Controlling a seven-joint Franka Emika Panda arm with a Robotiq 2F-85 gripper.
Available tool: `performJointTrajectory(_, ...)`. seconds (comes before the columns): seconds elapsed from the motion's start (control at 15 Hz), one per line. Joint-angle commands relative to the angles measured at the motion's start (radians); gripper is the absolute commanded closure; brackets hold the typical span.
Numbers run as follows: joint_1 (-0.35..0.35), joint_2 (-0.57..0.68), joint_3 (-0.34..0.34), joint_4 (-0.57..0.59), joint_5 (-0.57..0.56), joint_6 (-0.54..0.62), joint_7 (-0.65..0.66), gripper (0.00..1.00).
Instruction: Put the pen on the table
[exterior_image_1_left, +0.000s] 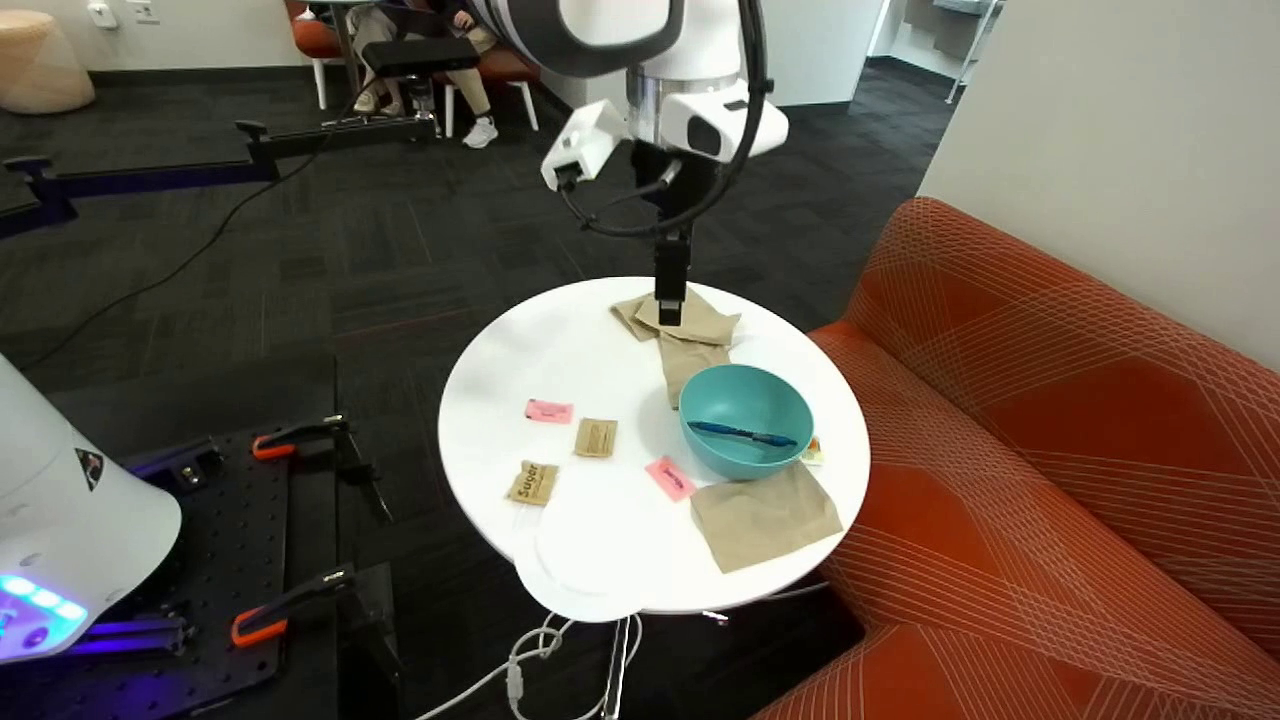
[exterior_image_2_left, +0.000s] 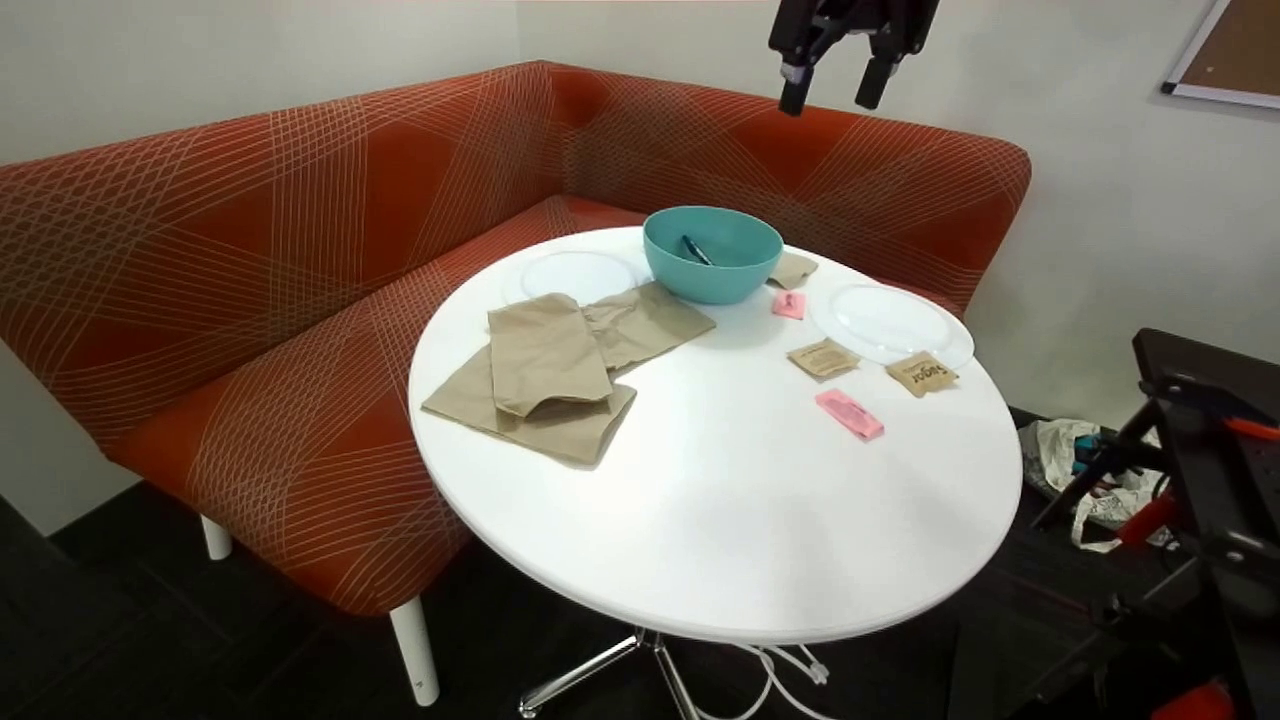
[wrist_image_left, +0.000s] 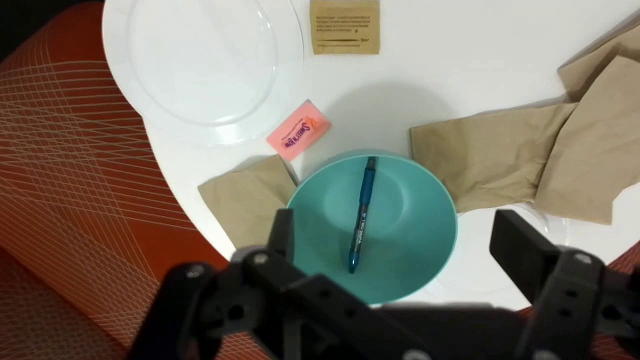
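Observation:
The pen (exterior_image_1_left: 742, 433) is dark blue and lies inside the teal bowl (exterior_image_1_left: 745, 388), as both exterior views show. In an exterior view the pen (exterior_image_2_left: 697, 250) leans inside the bowl (exterior_image_2_left: 710, 285). In the wrist view the pen (wrist_image_left: 362, 215) lies lengthwise, one end close to the bowl's upper rim. The bowl stands on the round white table (exterior_image_1_left: 490, 390). My gripper (exterior_image_2_left: 833, 97) is open, empty and well above the tabletop. In the wrist view its fingers (wrist_image_left: 392, 222) are wide apart, with the bowl and pen showing below and between them. In an exterior view the gripper (exterior_image_1_left: 670, 312) points down.
Brown napkins (exterior_image_2_left: 550, 360) lie beside the bowl. Pink packets (wrist_image_left: 299, 130) and tan sugar packets (wrist_image_left: 345, 27) are spread on the table. Clear plates (exterior_image_2_left: 890, 320) lie near the table's edge. The orange-red sofa (exterior_image_1_left: 1050, 420) borders the table.

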Motion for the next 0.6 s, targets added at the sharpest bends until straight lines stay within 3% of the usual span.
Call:
performJointTrajectory(0.0,0.029,0.120,-0.046,0.089,-0.011,0.047,0.039,0.00)
performJointTrajectory(0.53,0.074,0.327,-0.117,0.226,0.020,0.163,0.040,0.00)
